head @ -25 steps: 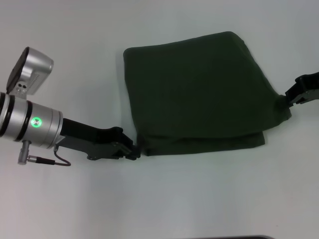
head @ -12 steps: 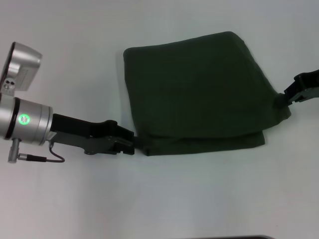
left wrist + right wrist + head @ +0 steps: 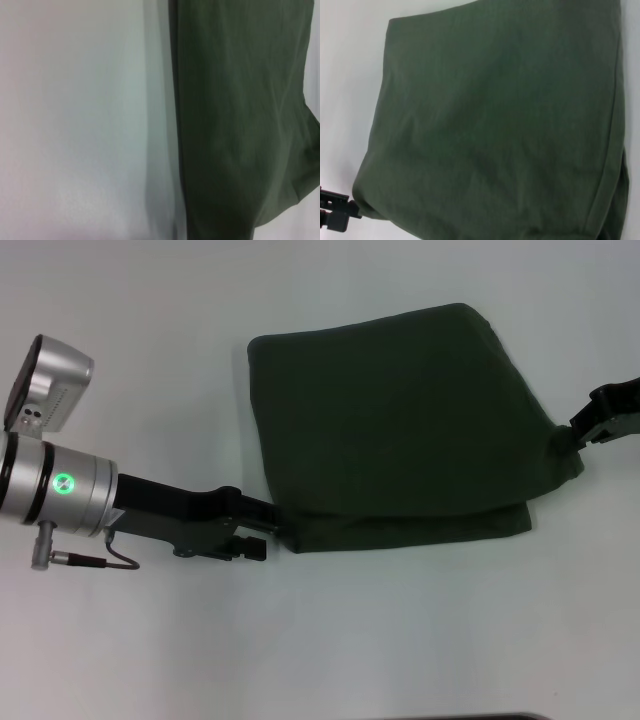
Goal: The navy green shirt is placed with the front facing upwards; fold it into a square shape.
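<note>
The navy green shirt (image 3: 400, 430) lies folded into a rough square in the middle of the white table (image 3: 400, 640), plain side up; no lettering shows. My left gripper (image 3: 268, 530) is at the shirt's near left corner, its fingers spread open beside the cloth edge. It also shows in the right wrist view as the left gripper (image 3: 337, 212) at that corner. My right gripper (image 3: 572, 437) is at the shirt's right corner, where the cloth puckers toward it, and looks shut on the fabric. The shirt (image 3: 240, 125) fills half the left wrist view, and the shirt (image 3: 495, 125) fills most of the right wrist view.
A lower layer of the shirt sticks out as a band (image 3: 420, 528) along the near edge. Bare white table surrounds the shirt on all sides. My left arm's silver wrist (image 3: 60, 485) hangs over the table's left part.
My left gripper's fingers have spread apart at the shirt's near left corner, and the left wrist has shifted slightly. The right gripper and the shirt have stayed still.
</note>
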Controlling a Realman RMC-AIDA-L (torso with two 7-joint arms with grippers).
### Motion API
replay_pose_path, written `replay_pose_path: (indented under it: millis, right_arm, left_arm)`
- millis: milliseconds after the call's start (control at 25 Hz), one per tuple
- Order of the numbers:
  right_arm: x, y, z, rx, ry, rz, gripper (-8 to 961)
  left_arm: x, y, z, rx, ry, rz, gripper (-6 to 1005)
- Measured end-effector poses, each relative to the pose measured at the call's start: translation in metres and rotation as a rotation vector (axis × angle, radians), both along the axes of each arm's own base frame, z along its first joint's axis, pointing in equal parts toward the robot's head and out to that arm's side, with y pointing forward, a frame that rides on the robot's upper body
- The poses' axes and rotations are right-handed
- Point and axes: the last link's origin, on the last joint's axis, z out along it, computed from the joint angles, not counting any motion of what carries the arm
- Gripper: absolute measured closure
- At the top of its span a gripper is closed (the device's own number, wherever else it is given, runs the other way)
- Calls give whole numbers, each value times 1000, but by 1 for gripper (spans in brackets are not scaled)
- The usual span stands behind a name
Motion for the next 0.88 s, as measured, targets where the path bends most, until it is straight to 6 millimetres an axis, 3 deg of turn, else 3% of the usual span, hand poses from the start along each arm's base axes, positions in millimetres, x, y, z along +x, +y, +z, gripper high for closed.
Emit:
replay_pose_path:
  millis: [240,880]
  right_arm:
    - [0,0,0,1,-1,0,929]
    - [0,0,-1,0,1,0,926]
  left_arm:
    - [-1,0,-7,6,5,13,421]
    - [8,5,-18,11,9,-4,474]
